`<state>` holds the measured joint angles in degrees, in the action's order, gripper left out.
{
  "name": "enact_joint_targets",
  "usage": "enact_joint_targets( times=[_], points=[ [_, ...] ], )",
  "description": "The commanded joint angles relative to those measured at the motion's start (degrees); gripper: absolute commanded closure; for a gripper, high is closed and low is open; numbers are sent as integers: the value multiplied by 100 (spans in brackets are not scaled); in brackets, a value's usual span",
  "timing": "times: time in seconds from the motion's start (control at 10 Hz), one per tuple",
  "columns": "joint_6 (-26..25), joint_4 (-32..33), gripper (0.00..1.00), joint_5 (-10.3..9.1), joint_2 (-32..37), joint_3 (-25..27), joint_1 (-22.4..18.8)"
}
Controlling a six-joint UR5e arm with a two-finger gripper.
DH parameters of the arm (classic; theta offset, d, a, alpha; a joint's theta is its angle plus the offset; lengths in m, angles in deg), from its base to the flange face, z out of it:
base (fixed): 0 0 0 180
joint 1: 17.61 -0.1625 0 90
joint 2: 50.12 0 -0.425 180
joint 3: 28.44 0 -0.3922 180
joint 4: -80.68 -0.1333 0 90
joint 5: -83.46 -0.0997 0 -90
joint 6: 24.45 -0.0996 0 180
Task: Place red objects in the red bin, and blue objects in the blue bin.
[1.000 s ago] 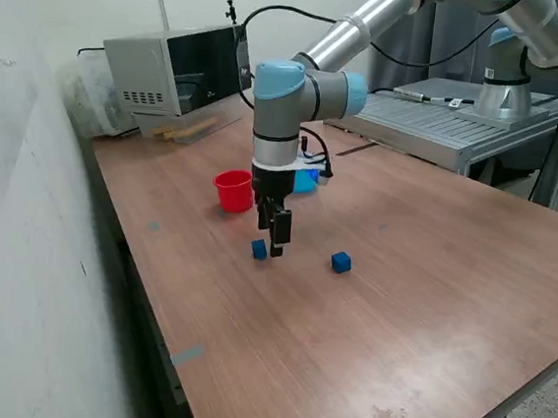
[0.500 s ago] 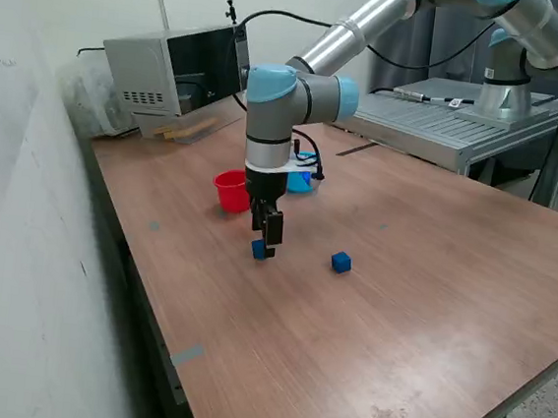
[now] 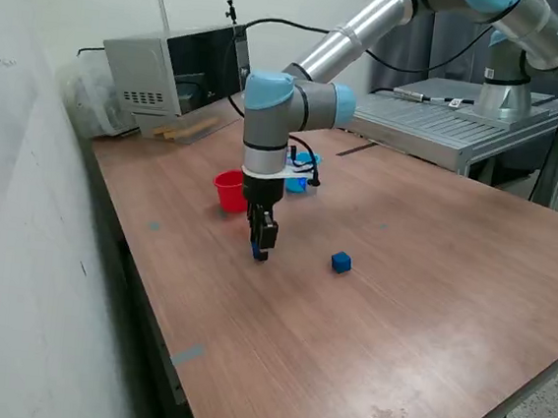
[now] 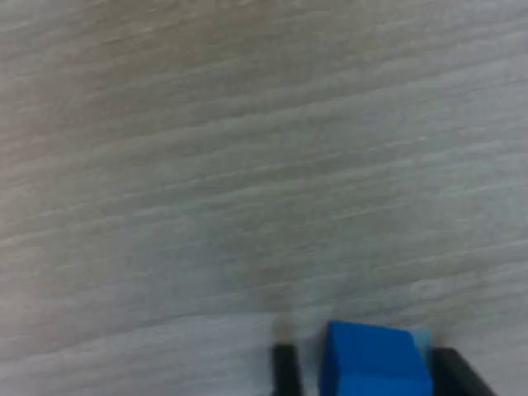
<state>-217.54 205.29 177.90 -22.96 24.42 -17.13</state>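
My gripper [image 3: 260,251] is down at the wooden table [image 3: 398,309], with its two fingers on either side of a dark blue cube [image 4: 375,365]. In the wrist view a small gap shows between the cube and one finger [image 4: 285,371], but the gripper is closing on it. In the exterior view the fingers mostly hide this cube. A second dark blue cube [image 3: 341,262] lies on the table towards the exterior view's right. The red cup [image 3: 228,190] stands just behind the gripper. The light blue cup [image 3: 304,178] is partly hidden behind the arm. No red cubes are in view.
A grey microwave-like box [image 3: 169,65] stands at the table's back corner by the wall. A metal bench [image 3: 455,122] with a second robot base [image 3: 508,88] is at the back on the exterior view's right. The table's near edge runs across the exterior view's lower right.
The gripper has moved towards the exterior view's left and down, from beside the blue cube to straddling it. The cubes and cups have not moved.
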Motion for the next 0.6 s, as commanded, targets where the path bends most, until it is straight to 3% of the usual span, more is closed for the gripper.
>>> enact_joint_targets(
  times=[0.0,0.2,0.4,0.5],
  points=[
    [-1,107,100,13,-43,-4,22],
    [60,107,100,48,-43,-4,39],
    [279,72,100,302,61,57,83],
    [333,72,100,303,332,170,83]
  ],
)
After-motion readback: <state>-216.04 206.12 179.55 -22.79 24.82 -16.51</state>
